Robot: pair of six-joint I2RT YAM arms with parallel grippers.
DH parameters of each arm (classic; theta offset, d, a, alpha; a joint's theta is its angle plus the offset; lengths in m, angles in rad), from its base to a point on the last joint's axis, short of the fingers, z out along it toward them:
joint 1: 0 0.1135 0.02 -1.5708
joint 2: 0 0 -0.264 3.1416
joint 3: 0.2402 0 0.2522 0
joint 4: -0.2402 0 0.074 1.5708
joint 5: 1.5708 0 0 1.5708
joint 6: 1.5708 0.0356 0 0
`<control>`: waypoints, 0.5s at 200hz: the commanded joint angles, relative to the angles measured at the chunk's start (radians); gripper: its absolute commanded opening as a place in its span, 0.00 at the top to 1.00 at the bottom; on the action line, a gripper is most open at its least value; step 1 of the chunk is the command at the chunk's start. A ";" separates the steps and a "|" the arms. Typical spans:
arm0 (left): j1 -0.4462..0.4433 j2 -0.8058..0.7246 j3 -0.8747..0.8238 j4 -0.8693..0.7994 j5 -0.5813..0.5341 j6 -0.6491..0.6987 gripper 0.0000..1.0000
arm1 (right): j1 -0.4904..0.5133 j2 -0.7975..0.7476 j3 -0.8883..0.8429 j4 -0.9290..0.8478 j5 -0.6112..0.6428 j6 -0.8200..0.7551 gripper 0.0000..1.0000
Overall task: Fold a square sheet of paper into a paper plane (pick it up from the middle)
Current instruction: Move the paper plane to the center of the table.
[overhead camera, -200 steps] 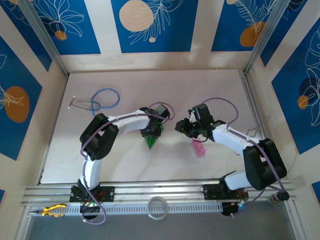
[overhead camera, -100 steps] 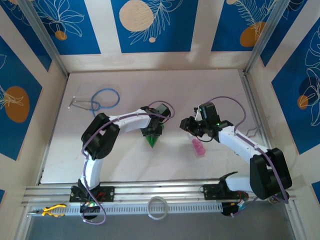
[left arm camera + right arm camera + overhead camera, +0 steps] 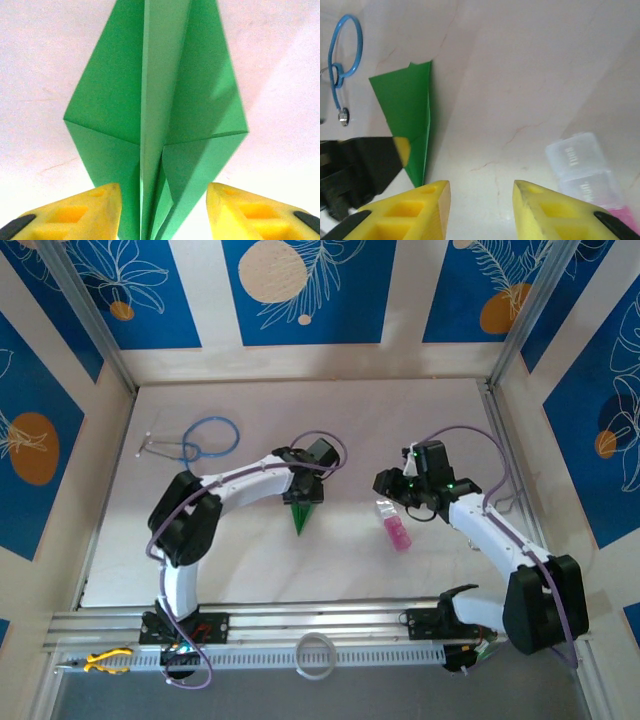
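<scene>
Paper plane [image 3: 155, 100] on bench [image 3: 250, 560], tail between left hand's [image 3: 162, 195] spread fingers [image 3: 100, 210], not pinched. Long axis runs straight out from the gap, nose away. Right hand [image 3: 481, 195], also spread, well apart, nearer pink and clear pill box.
</scene>
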 commanded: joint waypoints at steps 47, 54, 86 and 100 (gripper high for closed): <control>0.003 -0.300 -0.106 0.025 -0.190 0.064 0.42 | -0.085 -0.093 0.099 -0.061 0.304 -0.224 0.48; 0.012 -0.349 -0.142 0.043 -0.225 0.085 0.40 | -0.094 -0.094 0.087 -0.026 0.348 -0.259 0.45; 0.109 -0.583 -0.368 0.194 -0.300 0.228 0.28 | -0.136 -0.069 -0.082 0.323 0.438 -0.506 0.37; 0.175 -0.680 -0.485 0.287 -0.310 0.308 0.21 | -0.168 -0.036 -0.128 0.426 0.456 -0.495 0.34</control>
